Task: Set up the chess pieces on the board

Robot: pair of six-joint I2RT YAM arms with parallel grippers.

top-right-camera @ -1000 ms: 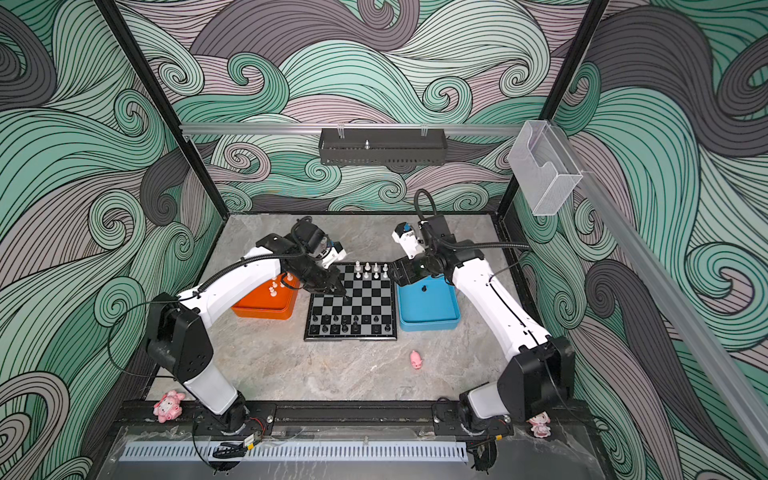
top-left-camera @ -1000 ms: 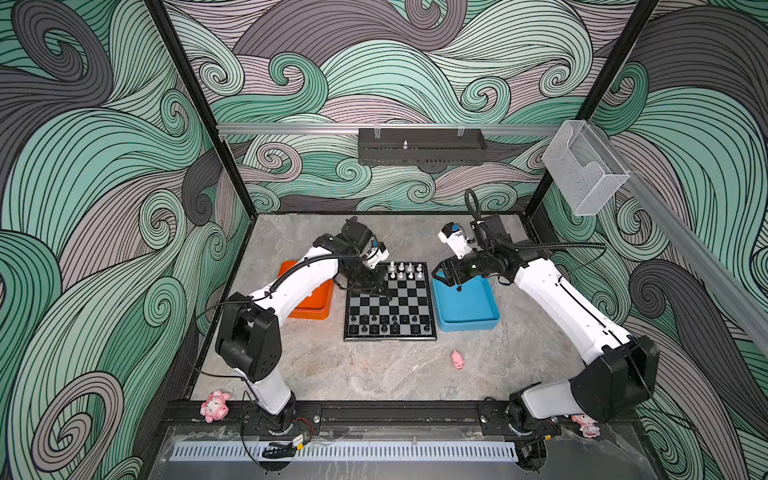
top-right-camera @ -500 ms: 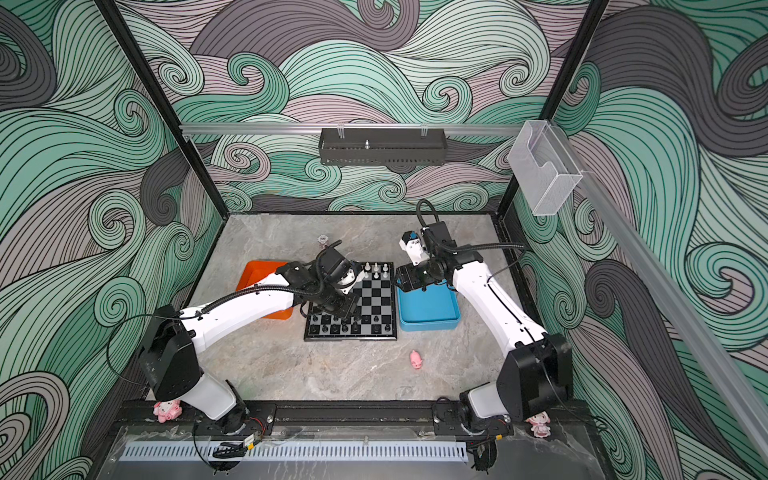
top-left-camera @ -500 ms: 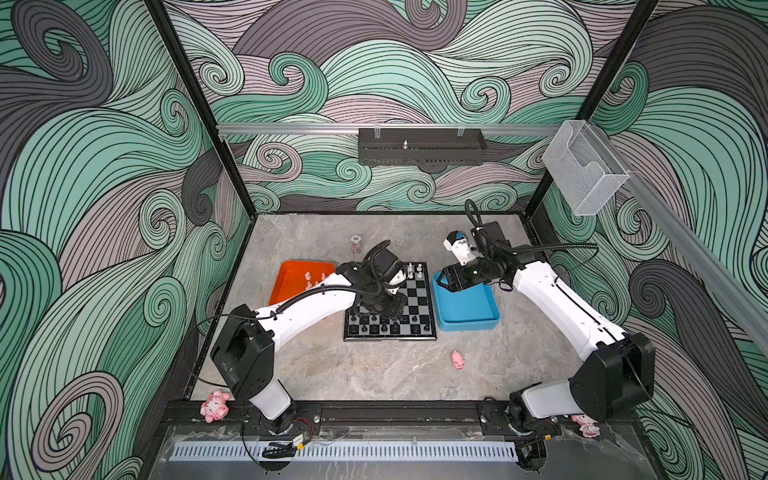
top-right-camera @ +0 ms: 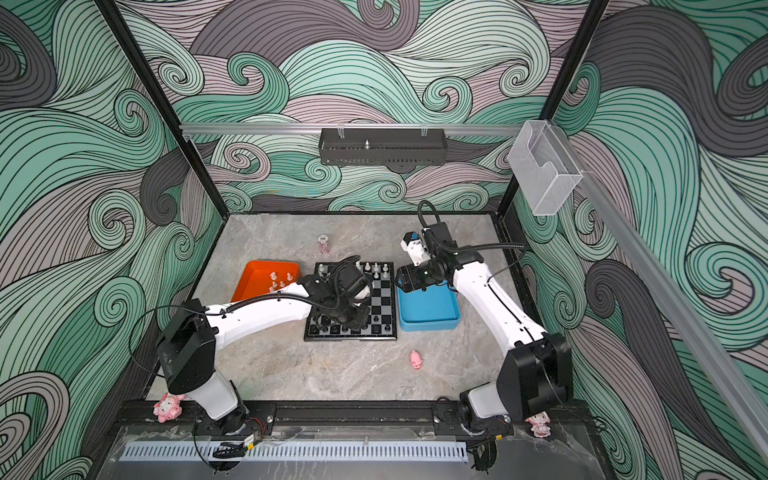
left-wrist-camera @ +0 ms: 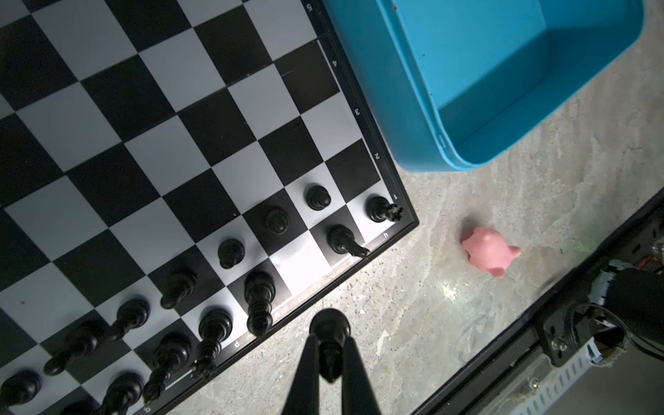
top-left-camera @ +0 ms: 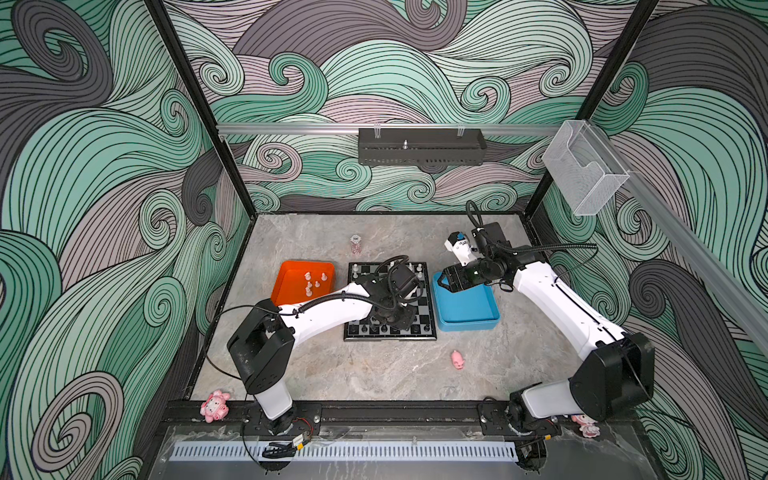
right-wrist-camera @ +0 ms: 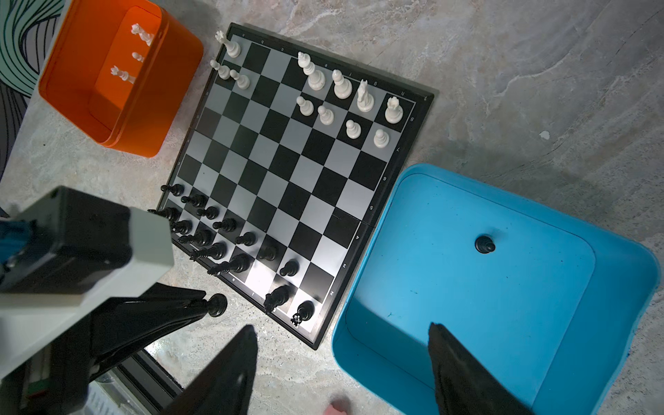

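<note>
A pink plush toy (top-left-camera: 215, 406) sits on the near frame rail at the left. Farther in, a pink pig (top-left-camera: 457, 359) lies on the bare tabletop (top-left-camera: 353, 374), nearer than the board (top-left-camera: 390, 336) and off to its right.

The left arm (top-left-camera: 328, 311) reaches in from the near left over the board's near half. The left jaws are clamped on a black piece (left-wrist-camera: 329, 325), which hangs base down. In both wrist views it shows just past the board's near edge. How high it hangs cannot be told.

The board lies flat in the middle of the tabletop, between an orange tray (top-left-camera: 286, 270) on its left and a blue tray (top-left-camera: 465, 324) just beside its right edge. The black pieces (right-wrist-camera: 215, 233) stand on its two near rows and the white pieces (right-wrist-camera: 341, 90) on its two far rows.

One lone black pawn (right-wrist-camera: 485, 245) stands inside the blue tray. The right arm (top-left-camera: 552, 299) comes in from the near right. The right jaws stand wide apart, holding nothing, above the left side of the blue tray.

A few loose white chessmen (top-left-camera: 313, 282) stand in the orange tray. Farthest back, a small clear jar (top-left-camera: 355, 245) stands alone beyond the board's far edge.
</note>
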